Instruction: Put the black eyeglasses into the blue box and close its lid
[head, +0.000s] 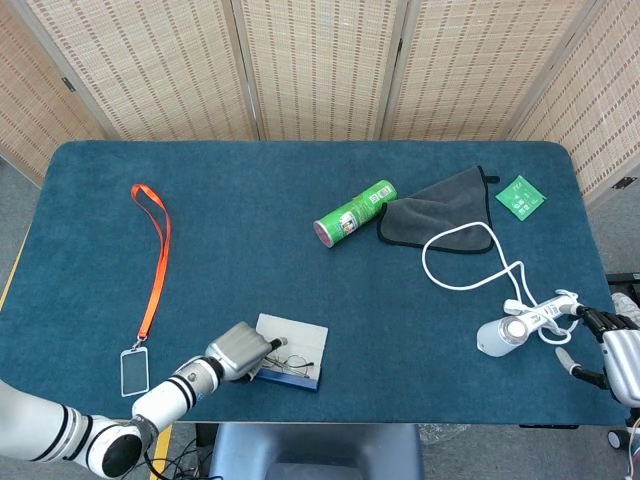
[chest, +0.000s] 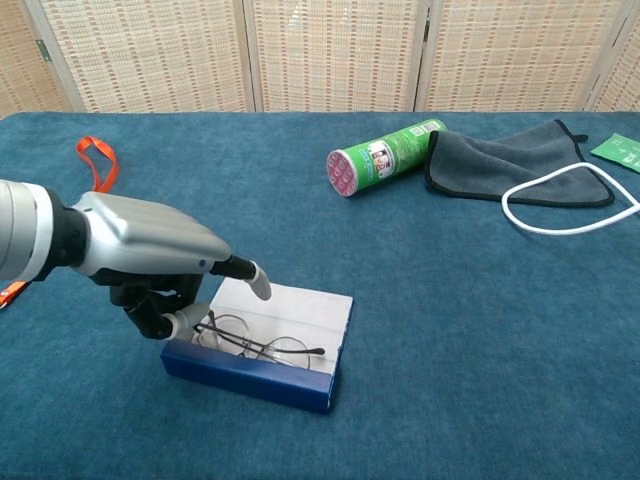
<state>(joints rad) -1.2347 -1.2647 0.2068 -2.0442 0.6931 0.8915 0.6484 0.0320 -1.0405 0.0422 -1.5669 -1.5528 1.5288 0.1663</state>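
Black eyeglasses (chest: 255, 343) lying inside blue box (chest: 262, 375), lid open. Left robot hand (chest: 150, 262) hovering beside box, fingers spread, holding nothing. Right robot hand (head: 620, 350) held above worktop (head: 250, 230) edge, fingers apart.

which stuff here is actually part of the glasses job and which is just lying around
Part of the job:
black eyeglasses
blue box
left robot hand

Just lying about:
green can
grey cloth
white cable
orange lanyard
green packet
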